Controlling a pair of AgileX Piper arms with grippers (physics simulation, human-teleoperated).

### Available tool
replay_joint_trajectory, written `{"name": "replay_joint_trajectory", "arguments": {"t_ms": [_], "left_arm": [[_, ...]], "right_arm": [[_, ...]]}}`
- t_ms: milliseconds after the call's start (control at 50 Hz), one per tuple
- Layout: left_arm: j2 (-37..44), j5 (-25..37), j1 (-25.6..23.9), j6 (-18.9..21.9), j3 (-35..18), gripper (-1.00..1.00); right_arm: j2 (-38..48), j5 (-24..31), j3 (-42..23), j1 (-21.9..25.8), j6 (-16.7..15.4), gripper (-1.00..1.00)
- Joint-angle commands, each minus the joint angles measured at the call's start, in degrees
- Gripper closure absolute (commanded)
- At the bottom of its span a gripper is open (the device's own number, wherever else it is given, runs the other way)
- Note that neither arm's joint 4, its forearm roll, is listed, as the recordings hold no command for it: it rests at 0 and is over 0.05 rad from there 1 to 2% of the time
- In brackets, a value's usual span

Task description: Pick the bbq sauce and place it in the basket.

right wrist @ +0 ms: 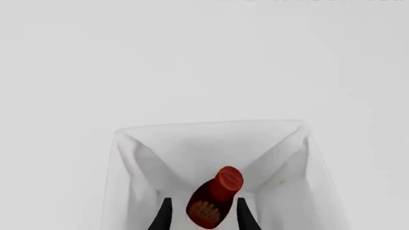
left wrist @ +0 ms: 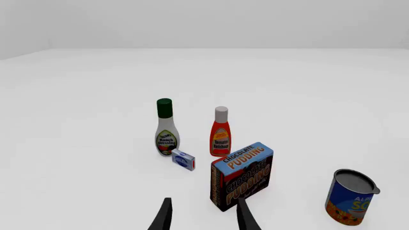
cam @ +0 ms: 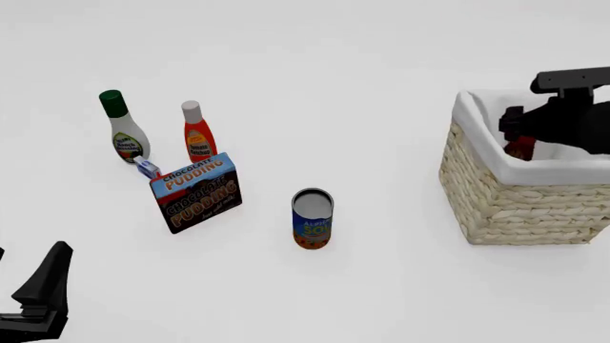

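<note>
Basket [cam: 515, 207] position: right side of the white table [cam: 362, 57] in the front view. It is square, with walls of coarse pale straw weave and a smooth white cloth lining folded over the rim. The right gripper [cam: 519, 136] hangs over the basket opening. In the right wrist view its two dark tapered fingers [right wrist: 164, 216] flank the bbq sauce [right wrist: 214, 199], a small dark reddish-brown bottle with a round red cap, tilted inside the lined interior. The fingers sit close to the bottle's sides; actual contact cannot be determined.

The left gripper [left wrist: 202, 218] is parted, holds nothing, and hangs low at the near left.

Remaining items stand in a group on the left:
- white ranch bottle [cam: 123, 132], green cap, curved body
- orange-red ketchup bottle [cam: 197, 136], white cap
- small blue-and-white box [cam: 147, 168]
- rectangular chocolate pudding carton [cam: 197, 191], tilted
- cylindrical soup can [cam: 312, 219], grey metal top, well apart toward the centre
</note>
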Motion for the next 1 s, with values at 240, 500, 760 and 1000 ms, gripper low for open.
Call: {"name": "replay_joint_trajectory", "arguments": {"t_ms": [240,500,760,1000], "left_arm": [[0.00,0.00,0.00,0.00,0.00,-1.00],[0.00,0.00,0.00,0.00,0.00,-1.00],[0.00,0.00,0.00,0.00,0.00,-1.00],[0.00,0.00,0.00,0.00,0.00,-1.00]], "right_arm": [[-2.00,1.79,-1.08,0.68,0.10,-1.00],[-5.48,5.01,-3.34,0.76,-0.64,-1.00],[-8.64,7.65,-5.00,1.31,-1.11,-1.00],[-12.12,9.94,-5.89,2.03,-1.39,-1.00]]}}
